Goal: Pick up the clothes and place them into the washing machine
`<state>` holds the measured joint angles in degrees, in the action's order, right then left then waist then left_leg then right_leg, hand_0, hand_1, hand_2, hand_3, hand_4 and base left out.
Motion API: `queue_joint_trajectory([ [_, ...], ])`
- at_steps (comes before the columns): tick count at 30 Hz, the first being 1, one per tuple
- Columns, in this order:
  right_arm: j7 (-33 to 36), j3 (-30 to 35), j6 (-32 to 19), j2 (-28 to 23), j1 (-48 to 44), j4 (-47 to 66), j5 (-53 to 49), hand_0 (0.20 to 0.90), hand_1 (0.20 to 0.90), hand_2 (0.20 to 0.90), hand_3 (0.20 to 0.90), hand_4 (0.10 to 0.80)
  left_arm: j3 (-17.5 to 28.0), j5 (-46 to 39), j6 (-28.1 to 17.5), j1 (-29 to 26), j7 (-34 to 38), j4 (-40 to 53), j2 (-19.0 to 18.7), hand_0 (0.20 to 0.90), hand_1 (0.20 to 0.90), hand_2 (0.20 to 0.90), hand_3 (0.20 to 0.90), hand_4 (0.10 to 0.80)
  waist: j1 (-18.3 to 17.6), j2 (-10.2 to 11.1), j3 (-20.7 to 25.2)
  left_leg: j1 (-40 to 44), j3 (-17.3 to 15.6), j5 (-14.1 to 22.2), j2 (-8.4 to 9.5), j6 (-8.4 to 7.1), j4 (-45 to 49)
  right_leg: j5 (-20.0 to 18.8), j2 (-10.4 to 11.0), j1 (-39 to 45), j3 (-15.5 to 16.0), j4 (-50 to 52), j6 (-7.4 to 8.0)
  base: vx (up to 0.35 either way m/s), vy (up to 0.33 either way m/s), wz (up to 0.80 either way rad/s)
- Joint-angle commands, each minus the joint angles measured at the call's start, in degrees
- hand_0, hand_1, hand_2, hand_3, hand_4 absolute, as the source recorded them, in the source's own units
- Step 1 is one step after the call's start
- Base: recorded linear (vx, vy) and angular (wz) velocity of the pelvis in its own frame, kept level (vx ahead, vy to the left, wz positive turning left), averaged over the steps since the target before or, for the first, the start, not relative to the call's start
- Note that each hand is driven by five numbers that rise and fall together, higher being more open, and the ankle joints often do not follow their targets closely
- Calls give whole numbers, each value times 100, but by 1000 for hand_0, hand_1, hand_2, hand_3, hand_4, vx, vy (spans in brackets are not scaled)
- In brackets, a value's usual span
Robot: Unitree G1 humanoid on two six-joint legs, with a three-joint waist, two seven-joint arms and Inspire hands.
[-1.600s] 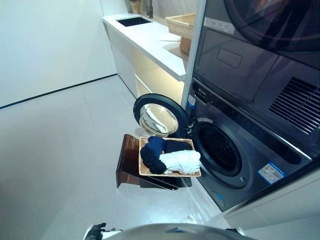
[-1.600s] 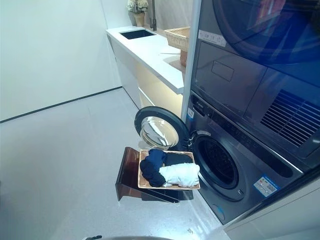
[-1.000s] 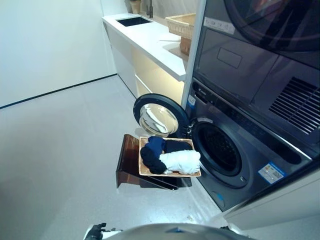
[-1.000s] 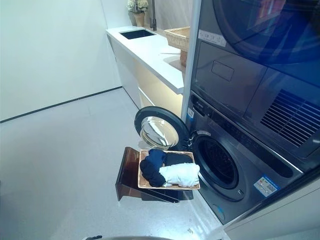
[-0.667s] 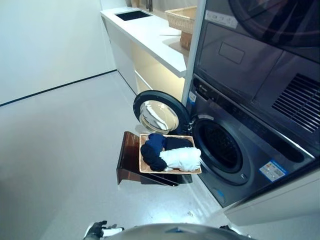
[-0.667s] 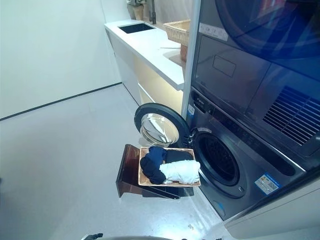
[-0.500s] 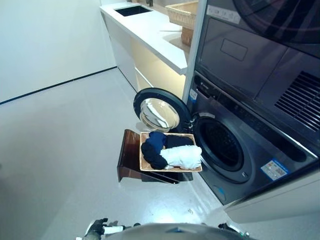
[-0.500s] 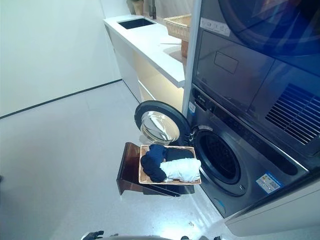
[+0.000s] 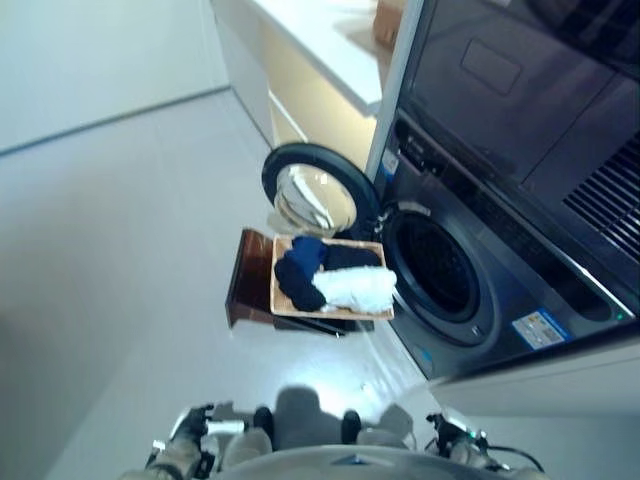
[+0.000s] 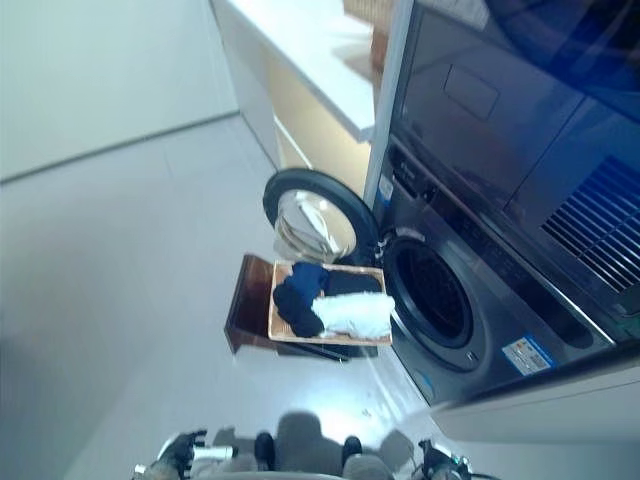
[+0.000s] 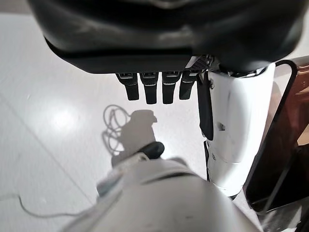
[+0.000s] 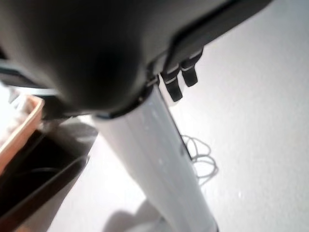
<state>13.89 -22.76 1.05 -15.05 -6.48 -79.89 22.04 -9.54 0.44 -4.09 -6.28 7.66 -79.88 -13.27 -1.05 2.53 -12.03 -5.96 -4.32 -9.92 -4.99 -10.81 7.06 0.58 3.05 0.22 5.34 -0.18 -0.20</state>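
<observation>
A flat wicker basket (image 9: pixel 330 316) rests on a brown stand (image 9: pixel 248 285) in front of the washing machine (image 9: pixel 470 330). It holds dark blue clothes (image 9: pixel 300 275) and a rolled white cloth (image 9: pixel 355 287). The machine's round door (image 9: pixel 310 195) stands open to the left of the dark drum opening (image 9: pixel 435 270). My left hand (image 9: pixel 190 430) and right hand (image 9: pixel 450 435) hang low at the near edge, far from the basket. The left hand (image 11: pixel 164 38) shows straight fingers (image 11: pixel 154 89) and holds nothing. In its wrist view the right hand (image 12: pixel 96 48) is empty too, with relaxed fingers (image 12: pixel 178 79).
A second dark appliance (image 9: pixel 500 90) is stacked above the washer. A white counter (image 9: pixel 310 50) runs along the wall to the far left of the machines. Pale floor (image 9: pixel 120 250) spreads out left of the stand.
The whole picture has shifted: the camera now looks further down, and both hands show at the bottom edge. The basket and clothes lie as before.
</observation>
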Motion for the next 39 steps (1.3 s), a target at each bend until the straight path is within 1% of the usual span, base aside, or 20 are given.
queue_joint_trajectory([
  [1, 186, -76, -19, -299, -210, -111, -204, 900, 900, 900, 900, 800, -35, -197, 97, 24, 116, -200, 115, 900, 900, 900, 900, 800, 3, 51, -136, -386, -196, 936, 150, 874, 1627, -350, -319, 270, 141, -368, -73, 25, -57, 11],
  [5, 203, -65, 16, -409, -217, -178, -204, 900, 900, 900, 900, 800, -31, -342, 84, 95, 116, -205, 220, 900, 900, 900, 900, 800, 60, -32, -68, -709, 50, 793, 573, 929, 653, -260, -288, 305, 197, -452, 2, 110, 51, 10],
  [8, 234, -27, 2, -414, -152, -156, -239, 900, 900, 900, 900, 800, -31, -331, 76, 189, 92, -186, 231, 900, 900, 900, 900, 800, 179, -116, 35, -1070, -120, 181, 657, 820, -259, -141, -424, 418, 128, -482, 43, 191, 69, 23],
  [10, 219, -28, -4, -379, -126, -154, -277, 900, 900, 900, 900, 800, -20, -351, 81, 229, 71, -194, 215, 900, 900, 900, 900, 800, 266, -102, 89, -1113, -286, 19, 577, 798, -370, -14, -475, 559, 5, -482, 31, 227, 89, 3],
  [12, 190, 15, -12, -341, -78, -170, -325, 900, 900, 900, 900, 800, 5, -345, 83, 277, 54, -219, 201, 900, 900, 900, 900, 800, 290, -79, 221, -888, -285, 147, 556, 894, -490, 141, -462, 725, -87, -482, 45, 283, 145, -59],
  [17, 114, -17, 5, -171, -16, -152, -348, 900, 900, 900, 900, 800, 32, -289, 97, 305, 13, -182, 62, 900, 900, 900, 900, 800, 319, 65, 481, -611, -505, 302, 617, 1048, -602, 272, -251, 855, -169, -352, 161, 249, 177, -52],
  [21, 67, -124, 3, -14, -147, -3, -343, 900, 900, 900, 900, 800, 70, -261, 102, 261, 6, -159, -67, 900, 900, 900, 900, 800, 441, 178, 647, -488, -771, 510, 688, 1214, -719, 310, -26, 684, -242, -26, 371, 194, 213, -48],
  [25, 12, -140, -14, 38, -189, 60, -367, 900, 900, 900, 900, 800, 40, -163, 111, 217, -53, -134, -184, 900, 900, 900, 900, 800, 451, 218, 639, -323, -827, 688, 749, 1339, -723, 129, -15, 306, -112, 1011, 551, 135, 140, -24],
  [27, -4, -143, -12, 44, -222, 104, -359, 900, 900, 900, 900, 800, 22, -75, 134, 174, -53, -108, -277, 900, 900, 900, 900, 800, 382, 164, 507, -145, -832, 715, 734, 1394, -827, -18, -44, -67, 135, 1770, 636, 73, 130, -6],
  [28, -3, -144, -10, 37, -239, 120, -346, 900, 900, 900, 900, 800, 2, -50, 135, 154, -39, -106, -310, 900, 900, 900, 900, 800, 344, 121, 442, -40, -829, 708, 703, 1390, -918, -32, -8, -204, 260, 1838, 650, 96, 107, 1],
  [29, -4, -128, -2, 45, -240, 118, -340, 900, 900, 900, 900, 800, 0, -18, 141, 137, -29, -124, -333, 900, 900, 900, 900, 800, 316, 83, 402, 123, -823, 774, 709, 1352, -1026, 54, 124, -270, 383, 1703, 669, 72, 62, 6],
  [31, 10, -94, 40, 41, -262, 111, -305, 900, 900, 900, 900, 800, -7, 20, 149, 79, -12, -158, -320, 900, 900, 900, 900, 800, 277, -123, 279, 315, -826, 737, 545, 1292, -1147, -5, 329, -462, 685, 1175, 541, 93, 0, 5],
  [32, 9, -77, 57, 34, -263, 112, -284, 900, 900, 900, 900, 800, 4, 25, 153, 78, -11, -168, -318, 900, 900, 900, 900, 800, 268, -161, 262, 416, -768, 816, 531, 1252, -1168, -56, 475, -525, 708, 996, 584, 110, -51, 8],
  [33, 11, -61, 72, 27, -273, 114, -249, 900, 900, 900, 900, 800, 21, 32, 145, 59, -4, -178, -303, 900, 900, 900, 900, 800, 233, -197, 199, 449, -764, 804, 493, 1244, -1148, -355, 599, -577, 736, 653, 605, 146, -123, 25],
  [34, 15, -49, 97, 14, -300, 125, -167, 900, 900, 900, 900, 800, 50, 33, 120, 56, 14, -168, -298, 900, 900, 900, 900, 800, 191, -158, 173, 494, -729, 866, 470, 1196, -1103, -945, 896, -813, 570, 219, 780, 67, -112, 33],
  [35, 15, -49, 97, 14, -300, 126, -167, 900, 900, 900, 900, 800, 50, 33, 120, 56, 14, -168, -297, 900, 900, 900, 900, 800, 191, -160, 166, 502, -729, 872, 468, 1196, -1100, -954, 893, -796, 572, 202, 782, 107, -184, 30],
  [36, 8, -96, 127, 25, -330, 148, -46, 900, 900, 900, 900, 800, 71, -3, 119, 61, 44, -176, -322, 900, 900, 900, 900, 800, 180, -61, 138, 520, -713, 917, 461, 1167, -1009, -1165, 989, -865, 488, 194, 883, 37, -102, 18],
  [37, 8, -96, 127, 26, -330, 148, -46, 900, 900, 900, 900, 800, 71, -3, 119, 61, 44, -176, -323, 900, 900, 900, 900, 800, 178, -59, 137, 519, -712, 920, 462, 1168, -1004, -1164, 991, -865, 487, 197, 884, 88, -205, 20],
  [38, 19, -145, 154, 46, -319, 145, 22, 900, 900, 900, 900, 800, 66, 12, 126, 63, 27, -191, -337, 900, 900, 900, 900, 800, 231, 89, 224, 559, -701, 975, 516, 1128, -980, -1085, 943, -612, 664, -65, 865, 53, -102, 22],
  [39, 19, -145, 154, 47, -318, 144, 22, 900, 900, 900, 900, 800, 66, 12, 126, 64, 27, -191, -338, 900, 900, 900, 900, 800, 224, 89, 224, 557, -695, 975, 516, 1127, -978, -1088, 943, -604, 673, -75, 865, 111, -270, 32],
])
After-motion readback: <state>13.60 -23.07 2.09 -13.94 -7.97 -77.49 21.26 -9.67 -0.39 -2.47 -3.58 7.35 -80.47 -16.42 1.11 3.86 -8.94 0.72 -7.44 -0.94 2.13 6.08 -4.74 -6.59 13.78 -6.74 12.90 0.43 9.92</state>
